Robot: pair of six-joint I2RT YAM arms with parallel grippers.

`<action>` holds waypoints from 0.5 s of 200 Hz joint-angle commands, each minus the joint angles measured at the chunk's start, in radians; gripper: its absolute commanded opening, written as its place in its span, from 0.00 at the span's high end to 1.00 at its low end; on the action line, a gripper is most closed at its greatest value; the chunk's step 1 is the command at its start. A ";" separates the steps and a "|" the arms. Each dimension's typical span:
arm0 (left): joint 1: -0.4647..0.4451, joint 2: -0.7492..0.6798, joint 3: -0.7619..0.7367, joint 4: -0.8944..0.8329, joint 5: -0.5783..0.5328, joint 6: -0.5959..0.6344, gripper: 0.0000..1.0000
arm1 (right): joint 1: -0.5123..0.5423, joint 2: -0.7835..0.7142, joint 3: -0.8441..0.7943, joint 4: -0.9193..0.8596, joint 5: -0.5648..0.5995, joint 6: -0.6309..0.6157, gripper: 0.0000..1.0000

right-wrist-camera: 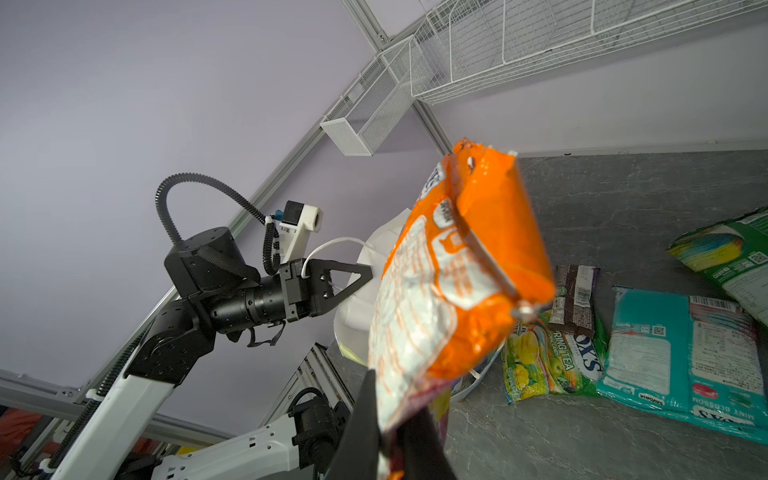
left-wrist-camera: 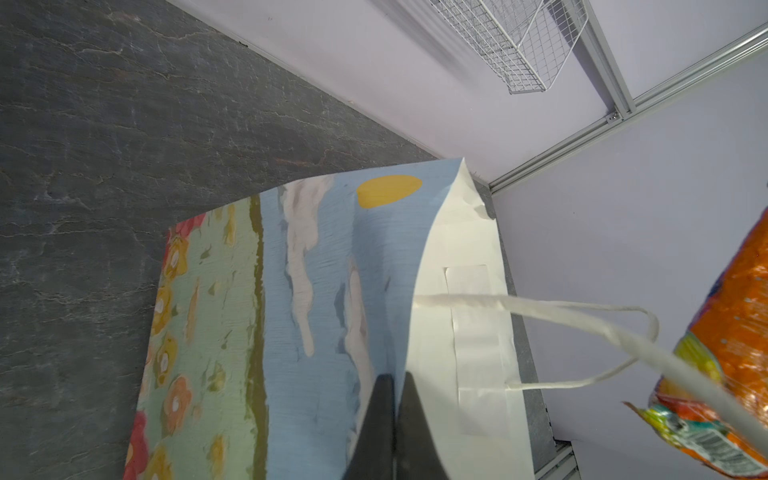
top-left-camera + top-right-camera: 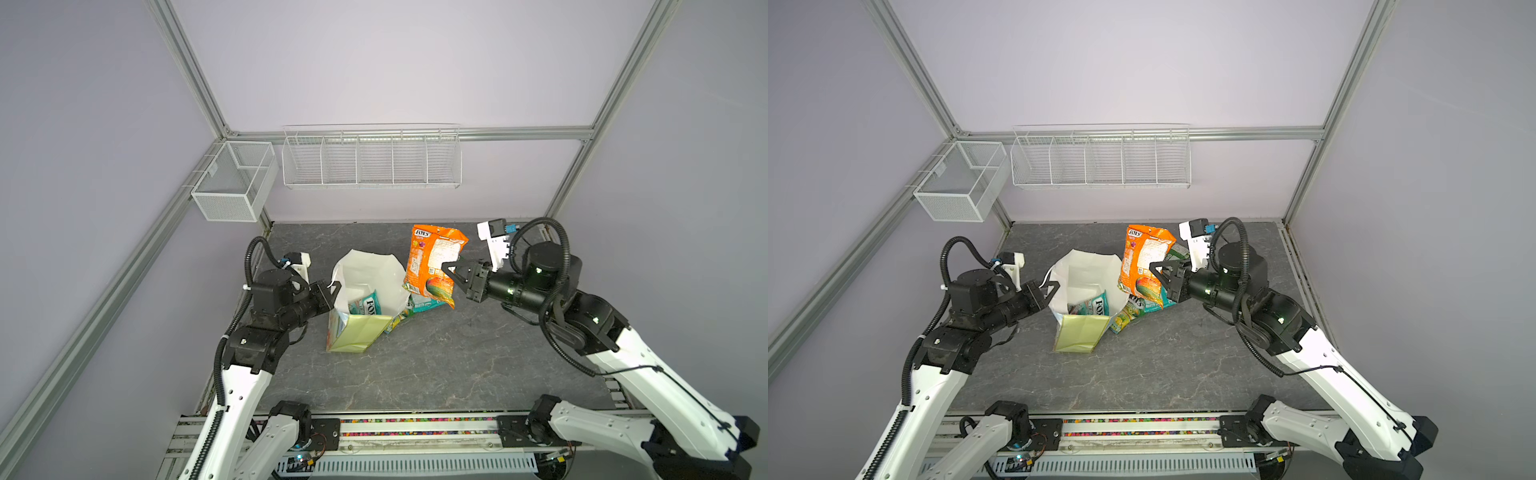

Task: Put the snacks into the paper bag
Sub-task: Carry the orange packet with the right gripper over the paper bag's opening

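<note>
The paper bag (image 3: pixel 360 334) stands open near the table's middle, white inside, with a teal Fox's packet (image 3: pixel 368 306) in it. My left gripper (image 3: pixel 335 286) is shut on the bag's left rim; in the left wrist view its jaws (image 2: pixel 395 376) pinch the printed wall (image 2: pixel 316 291). My right gripper (image 3: pixel 447 268) is shut on an orange Fox's packet (image 3: pixel 432 259), held in the air just right of the bag's mouth (image 3: pixel 1144 262). On the table beside the bag lie a yellow-green packet (image 1: pixel 548 357), a dark brown bar (image 1: pixel 575 295), a teal packet (image 1: pixel 681 357) and a green packet (image 1: pixel 731 257).
Two white wire baskets (image 3: pixel 235 180) (image 3: pixel 372 160) hang on the back and left frames above the table. The bag's white cord handle (image 2: pixel 582 316) loops out by the left gripper. A metal rail (image 3: pixel 415 432) runs along the table's front edge.
</note>
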 commanded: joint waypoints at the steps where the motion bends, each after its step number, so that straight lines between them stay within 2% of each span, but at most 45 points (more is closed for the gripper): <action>1: -0.003 -0.019 0.001 0.033 0.024 -0.008 1.00 | 0.020 0.023 0.046 0.079 0.011 -0.027 0.93; 100: -0.002 -0.027 -0.005 0.036 0.029 -0.009 1.00 | 0.096 0.148 0.107 0.072 0.035 -0.051 0.93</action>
